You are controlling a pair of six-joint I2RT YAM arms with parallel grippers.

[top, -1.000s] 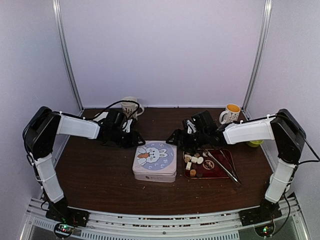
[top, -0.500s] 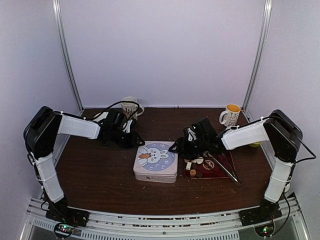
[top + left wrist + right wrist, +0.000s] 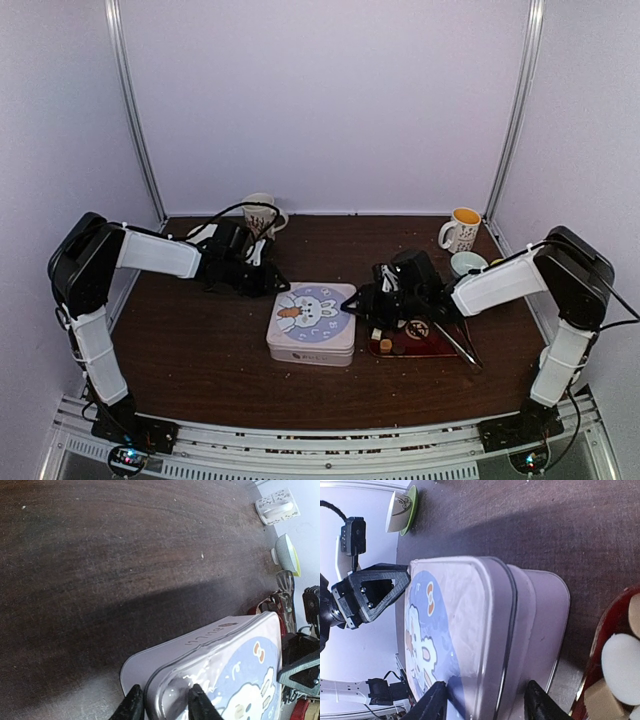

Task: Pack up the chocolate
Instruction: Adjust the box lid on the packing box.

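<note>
The tin (image 3: 310, 322) stands mid-desk (image 3: 200, 340) with its lid (image 3: 235, 670) on. The left tool (image 3: 165, 700) is narrow and pinches the lid's rim at the far-left corner. The right tool (image 3: 485, 700) is set wider, one finger above the lid and one beside the tin's wall; whether it touches cannot be determined. The chocolate (image 3: 622, 667) lies in the red tray (image 3: 440, 345) just right of the tin, beside the tongs (image 3: 455, 343).

From above, my right gripper (image 3: 352, 303) covers the far left part of the tray (image 3: 412, 347). Chocolate (image 3: 620, 667) is cut off at the right wrist view's edge; the tin (image 3: 220, 655) at the left wrist view's bottom.
</note>
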